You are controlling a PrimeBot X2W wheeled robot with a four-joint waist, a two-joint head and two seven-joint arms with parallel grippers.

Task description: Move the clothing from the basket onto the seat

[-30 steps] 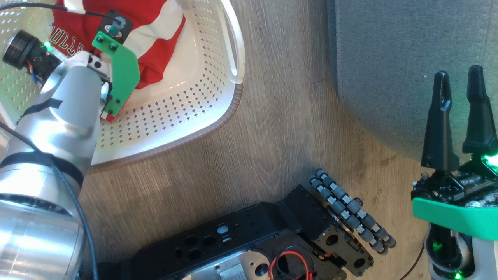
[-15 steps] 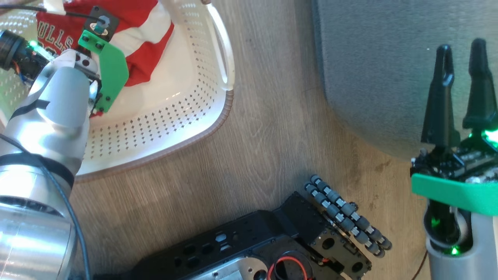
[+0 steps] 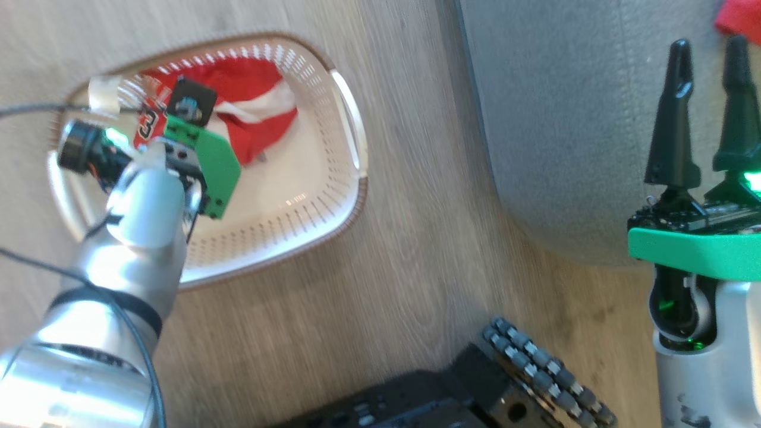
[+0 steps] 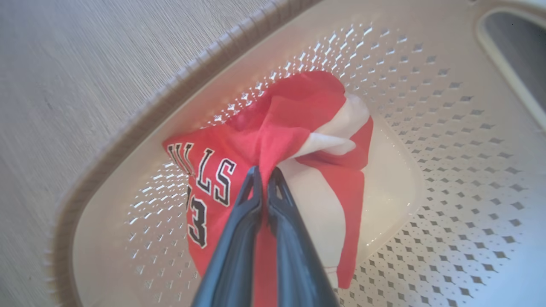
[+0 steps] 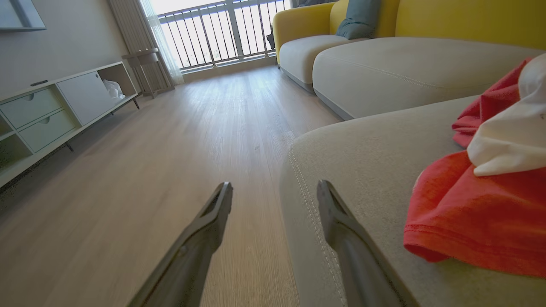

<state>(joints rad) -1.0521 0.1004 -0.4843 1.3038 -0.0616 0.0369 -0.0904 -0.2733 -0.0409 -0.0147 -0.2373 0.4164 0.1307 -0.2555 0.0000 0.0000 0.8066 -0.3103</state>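
Left gripper [image 4: 263, 170] is clamped on a fold of the lettered jersey [image 4: 213, 183], down in the basket [image 3: 351, 196]. The seat [image 3: 565, 119] lies well off to its right, where the right gripper [image 3: 710, 43] hangs wide open near the other garment [image 5: 469, 213].

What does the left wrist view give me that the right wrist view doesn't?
Left wrist view: the left gripper is shut on a fold of the lettered red garment, which is inside the basket. Right wrist view: the right gripper is open beside the seat edge, and another red-and-white garment lies on that seat. It also shows a low cabinet and a balcony railing. Shared: the wood floor and red-and-white clothing.
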